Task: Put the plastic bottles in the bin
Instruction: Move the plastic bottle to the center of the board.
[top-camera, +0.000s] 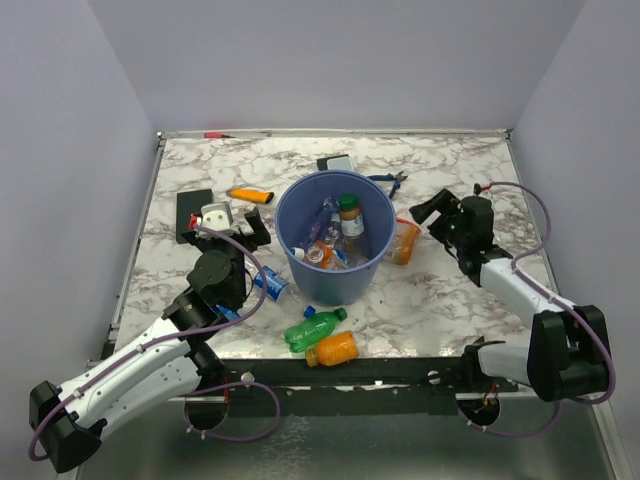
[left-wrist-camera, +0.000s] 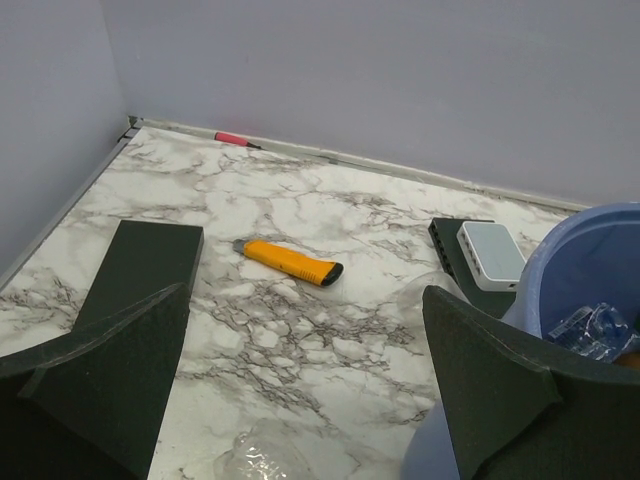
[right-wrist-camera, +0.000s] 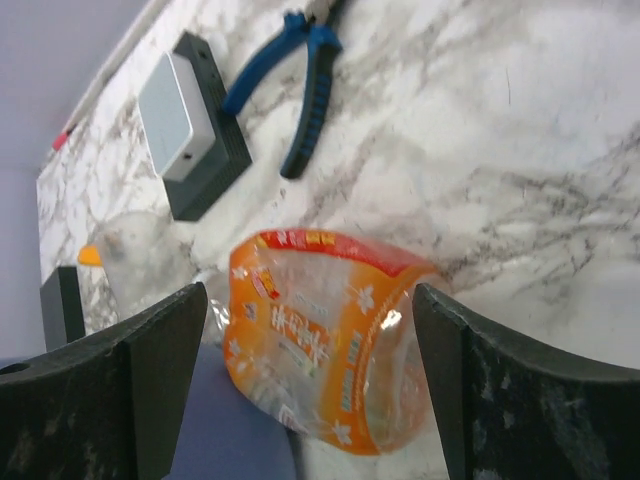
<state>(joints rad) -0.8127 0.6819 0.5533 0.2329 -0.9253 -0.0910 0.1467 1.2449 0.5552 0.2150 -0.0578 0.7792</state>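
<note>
The blue bin (top-camera: 335, 250) stands mid-table and holds several bottles, among them a brown one with a green cap (top-camera: 350, 220). A clear bottle with an orange label (top-camera: 404, 240) leans against the bin's right side. In the right wrist view this bottle (right-wrist-camera: 330, 340) lies between the fingers of my open right gripper (right-wrist-camera: 310, 300), untouched. My right gripper (top-camera: 428, 218) is just right of it. A green bottle (top-camera: 312, 330), an orange bottle (top-camera: 333, 349) and a clear blue-labelled bottle (top-camera: 268, 283) lie in front of and left of the bin. My left gripper (top-camera: 230, 228) is open and empty left of the bin (left-wrist-camera: 590, 260).
An orange utility knife (top-camera: 250, 195) lies ahead of the left gripper (left-wrist-camera: 310, 300). A flat black rectangle (top-camera: 194, 208) is at the left. A black box with a grey device (right-wrist-camera: 190, 125) and blue pliers (right-wrist-camera: 300, 90) lie behind the bin. A red marker (left-wrist-camera: 232, 138) is at the back wall.
</note>
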